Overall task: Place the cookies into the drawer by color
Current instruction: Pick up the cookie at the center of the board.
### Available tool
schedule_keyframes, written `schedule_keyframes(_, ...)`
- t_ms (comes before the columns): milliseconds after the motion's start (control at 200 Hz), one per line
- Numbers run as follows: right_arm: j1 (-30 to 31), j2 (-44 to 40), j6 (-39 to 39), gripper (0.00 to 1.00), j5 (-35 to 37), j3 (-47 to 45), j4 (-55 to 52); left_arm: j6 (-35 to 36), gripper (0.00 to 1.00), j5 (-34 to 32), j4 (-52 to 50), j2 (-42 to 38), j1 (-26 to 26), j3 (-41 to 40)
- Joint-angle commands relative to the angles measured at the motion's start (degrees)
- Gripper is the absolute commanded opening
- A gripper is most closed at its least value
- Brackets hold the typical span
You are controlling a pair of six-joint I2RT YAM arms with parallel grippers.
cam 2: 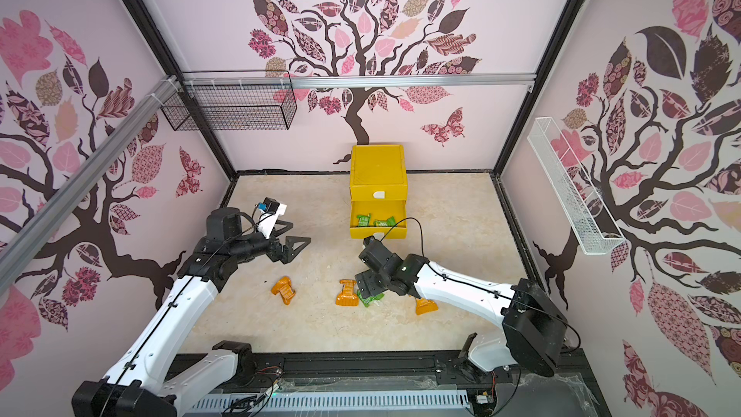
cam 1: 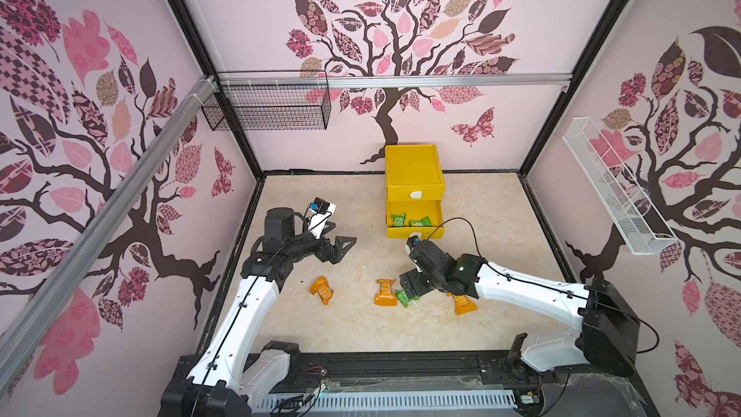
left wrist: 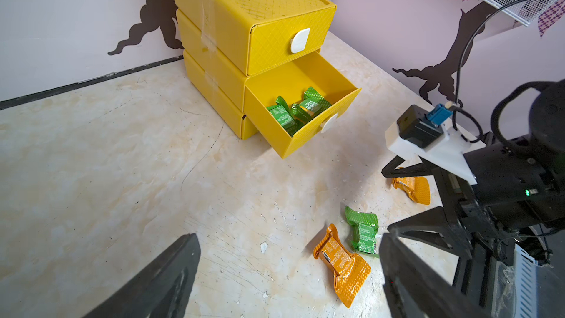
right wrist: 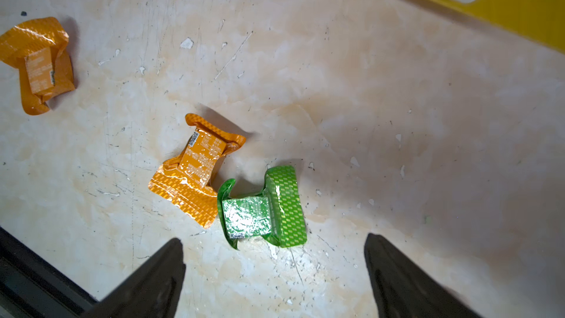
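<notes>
Yellow drawer (cam 1: 413,172) at the back wall, its middle tray (cam 1: 415,230) standing open: what lies inside? (picture desk)

Two green cookies (left wrist: 282,116) show in that tray, side by side. The top tray (cam 1: 415,194) above it is shut. (robot)

And down on the marble-look tabletop (cam 1: 361,326)? (picture desk)

One loose green cookie (right wrist: 263,209) and three orange cookies (cam 1: 320,290). The loose green cookie lies touching the middle orange cookie (right wrist: 195,175), in front of the open tray and apart from it. A second orange one lies well apart, over toward my left arm (cam 1: 248,306). The third is partly hidden beneath my right arm (cam 1: 521,286) in both top views. (robot)

Your jaws? (picture desk)

My right gripper (right wrist: 273,241) points down over the loose green cookie, jaws spread wide and holding nothing. The cookie sits in line with the gap between them. My tips do not touch the tabletop. My left gripper (cam 1: 344,233) hangs above bare tabletop to the left of the drawer, level with the open tray. Its jaws are likewise wide apart and empty. (robot)
</notes>
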Motion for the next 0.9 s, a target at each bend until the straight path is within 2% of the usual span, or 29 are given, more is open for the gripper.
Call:
schedule_keyframes(0,1.89,2.57,-1.51,0.95,-0.08,1.02,-0.62,-0.34,0.97,0.94,0.7,-0.21,0.34,-0.14)
schedule_keyframes(240,4.16,7.63,-2.59,0.9,-1.2,2.21,0.02,-0.3,0.97,0.85,0.71,-0.27,0.65,-0.23)
schedule_keyframes(895,4.29,15.79,-0.96,0.81,-0.33,4.2,0.33,-0.24,0.97,0.77,0.43,0.12,0.88,-0.15)
